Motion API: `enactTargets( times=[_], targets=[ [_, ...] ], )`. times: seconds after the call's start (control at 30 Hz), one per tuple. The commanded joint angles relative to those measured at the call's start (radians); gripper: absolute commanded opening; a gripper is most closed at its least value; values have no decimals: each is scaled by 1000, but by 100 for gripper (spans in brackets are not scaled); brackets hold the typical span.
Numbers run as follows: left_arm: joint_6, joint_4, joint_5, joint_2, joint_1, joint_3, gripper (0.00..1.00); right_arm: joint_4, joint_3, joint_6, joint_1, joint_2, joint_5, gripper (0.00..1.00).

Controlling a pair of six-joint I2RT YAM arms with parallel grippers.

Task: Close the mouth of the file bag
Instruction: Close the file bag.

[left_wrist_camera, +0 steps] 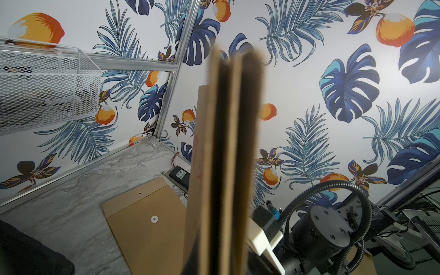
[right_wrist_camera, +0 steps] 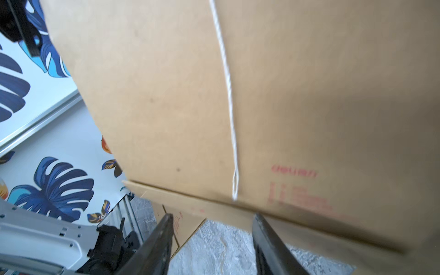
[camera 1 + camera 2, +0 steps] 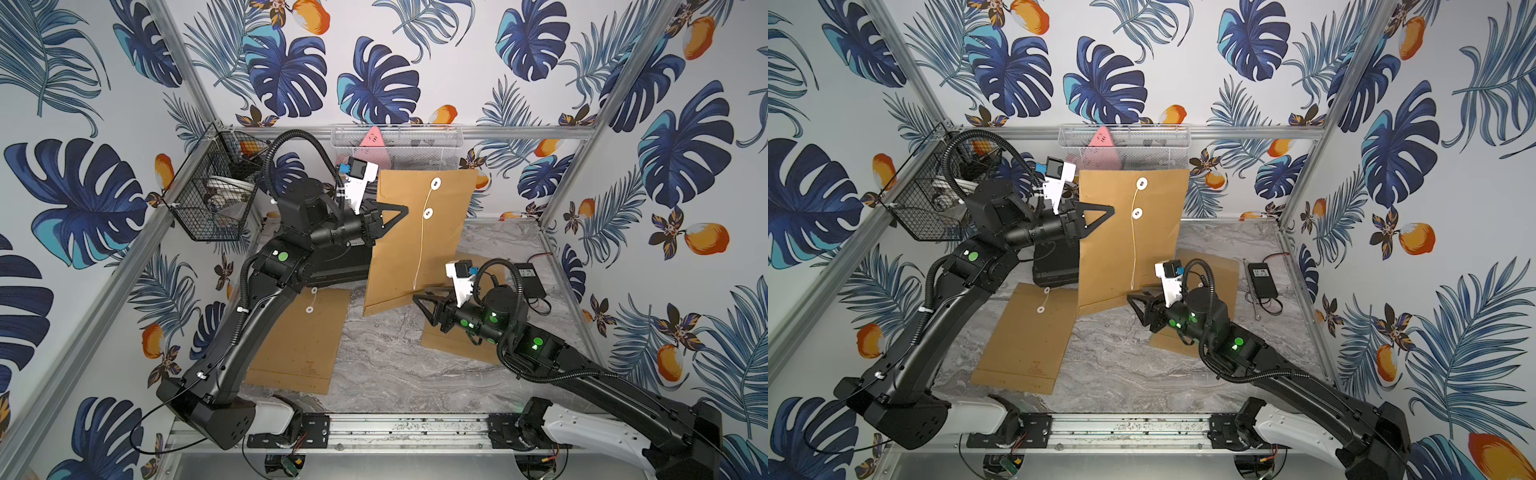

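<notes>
1. Toward the back of the grey marble-look tabletop point(image 3: 386, 370), a brown kraft-paper file bag point(image 3: 395, 257) point(image 3: 1104, 249) point(image 1: 197, 202) point(image 2: 142, 95) is held upright. Its lower edge is well clear of the table surface.
2. The black left gripper point(image 3: 401, 210) point(image 3: 1109, 208) has it by the upper part of the left edge. The jaws are pinched together on the paper, one finger in front and the other behind. The left wrist view is basically just the bag edge-on and blurry.
3. There are two white round button discs on the front: an upper disc point(image 3: 435, 183) near the top and a lower disc point(image 3: 428, 213) just below it. A thin white string point(image 3: 420, 253) point(image 2: 229, 95) comes off the upper one and dangles loose nearly to the bag's bottom edge.
4. The black right gripper point(image 3: 424, 292) point(image 3: 1137, 293) point(image 2: 213, 216) sits low by the bag's bottom right. Its jaws are apart with nothing between them, and the string's end hangs just beyond the fingertips.
5. Other stuff:
   - One flat brown envelope point(image 3: 299, 345) lies under the left arm.
   - A second flat brown envelope point(image 3: 457, 343) lies under the right arm, with a black power brick point(image 3: 528, 282) just beside it.
   - There's a white mesh basket point(image 3: 415, 143) on the back wall and a black wire basket point(image 3: 208, 199) on the left wall.
</notes>
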Motion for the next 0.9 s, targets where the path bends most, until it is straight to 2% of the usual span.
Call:
enactTargets(
  times=[0.0,0.33,0.53,0.77,0.87],
  targets=[
    [-24,87,23,-3,-2,2,0,51,12,14,-34,14,15,56],
    [-28,90,19,-3,-61,4,0,200,50,26,-44,112,82,55],
    [-19,72,22,-3,-73,23,0,242,59,-16,-44,136,140,47],
    [1,48,4,-4,-75,30,0,237,69,-37,-44,146,113,10],
    [2,48,7,1,-75,33,0,211,74,-34,-42,145,86,2]
  ],
)
